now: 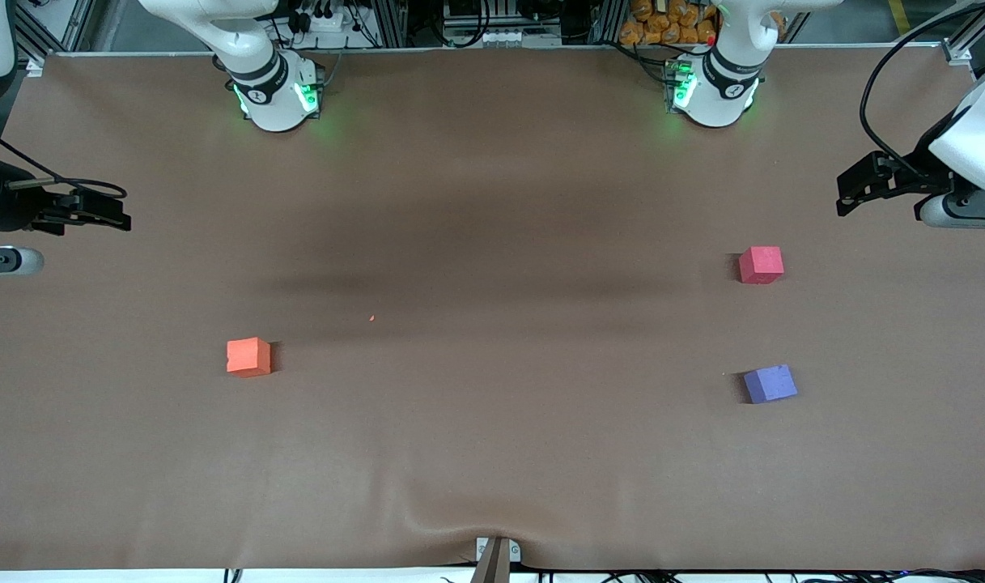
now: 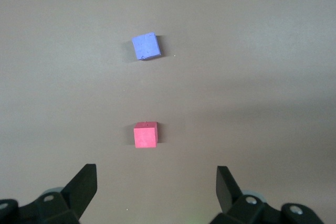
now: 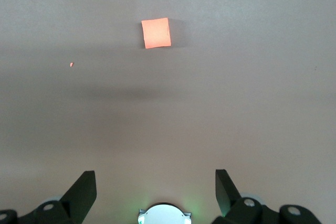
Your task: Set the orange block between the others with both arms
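Observation:
The orange block lies alone on the brown table toward the right arm's end. The others lie toward the left arm's end: a pinkish-red cube, and a blue cube nearer to the front camera, with a bare gap between them. My left gripper hangs open and empty above the table's edge at its own end. My right gripper hangs open and empty over the edge at its own end. Both grippers are well away from all three blocks.
The two white arm bases stand at the back of the table; the right one's base shows under its gripper. A tiny orange crumb lies near the middle. A bracket juts at the front edge.

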`<state>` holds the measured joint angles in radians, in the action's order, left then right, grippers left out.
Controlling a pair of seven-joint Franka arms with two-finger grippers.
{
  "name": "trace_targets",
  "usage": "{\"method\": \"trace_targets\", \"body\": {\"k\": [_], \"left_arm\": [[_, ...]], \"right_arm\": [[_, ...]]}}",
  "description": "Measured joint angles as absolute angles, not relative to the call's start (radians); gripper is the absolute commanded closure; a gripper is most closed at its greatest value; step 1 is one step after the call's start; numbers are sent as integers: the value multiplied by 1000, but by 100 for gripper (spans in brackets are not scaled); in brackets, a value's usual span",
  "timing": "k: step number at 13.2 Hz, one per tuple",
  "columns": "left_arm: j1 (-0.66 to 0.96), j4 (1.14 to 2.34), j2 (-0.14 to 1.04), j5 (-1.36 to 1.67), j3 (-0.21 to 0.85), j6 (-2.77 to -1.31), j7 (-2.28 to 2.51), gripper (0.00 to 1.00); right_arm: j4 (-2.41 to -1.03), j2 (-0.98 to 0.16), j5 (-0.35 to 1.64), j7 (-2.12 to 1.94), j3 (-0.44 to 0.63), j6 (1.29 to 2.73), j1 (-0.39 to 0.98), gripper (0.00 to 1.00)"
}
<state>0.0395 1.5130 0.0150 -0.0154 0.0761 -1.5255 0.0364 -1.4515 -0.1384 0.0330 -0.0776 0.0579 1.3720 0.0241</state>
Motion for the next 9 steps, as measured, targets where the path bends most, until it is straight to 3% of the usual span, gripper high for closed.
{"method": "trace_targets", "body": {"k": [9], "left_arm": [[36, 1513, 25, -8, 74, -1526, 36, 0]], "right_arm": [[-1453, -140, 32, -77, 58, 1372, 24, 0]]}}
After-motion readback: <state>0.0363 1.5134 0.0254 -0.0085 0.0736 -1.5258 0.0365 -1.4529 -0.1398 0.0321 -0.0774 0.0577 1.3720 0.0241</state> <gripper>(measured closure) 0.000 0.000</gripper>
